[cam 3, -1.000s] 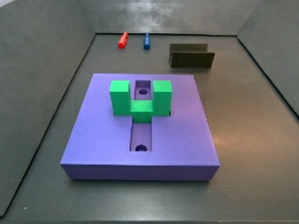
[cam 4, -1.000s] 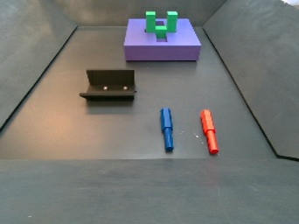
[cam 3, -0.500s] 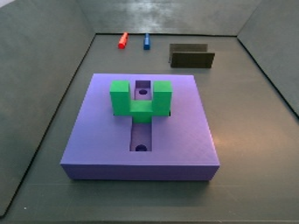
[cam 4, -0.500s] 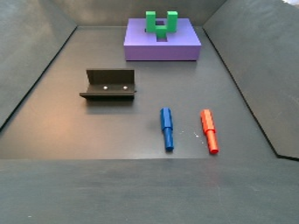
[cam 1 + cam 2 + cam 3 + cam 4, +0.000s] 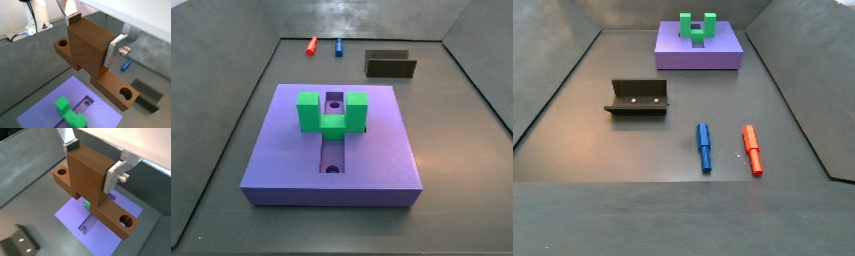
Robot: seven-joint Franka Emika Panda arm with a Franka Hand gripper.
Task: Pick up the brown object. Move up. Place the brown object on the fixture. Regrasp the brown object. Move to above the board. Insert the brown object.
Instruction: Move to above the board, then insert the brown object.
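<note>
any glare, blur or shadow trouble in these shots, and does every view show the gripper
Both wrist views: the brown object fills the frame, sharp, clamped in the gripper, with the board below slightly soft. Side views: even dim light, a pale sheen on the back wall, the board, the fixture and the pens crisp; the gripper is out of frame.

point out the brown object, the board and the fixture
brown object (image 5: 87, 175), a wrist view, on its wide upper block, held in the claw (image 5: 92, 162)
board (image 5: 291, 150), a side view, on its bare purple top
fixture (image 5: 639, 94), a side view, on its upright back wall
</note>
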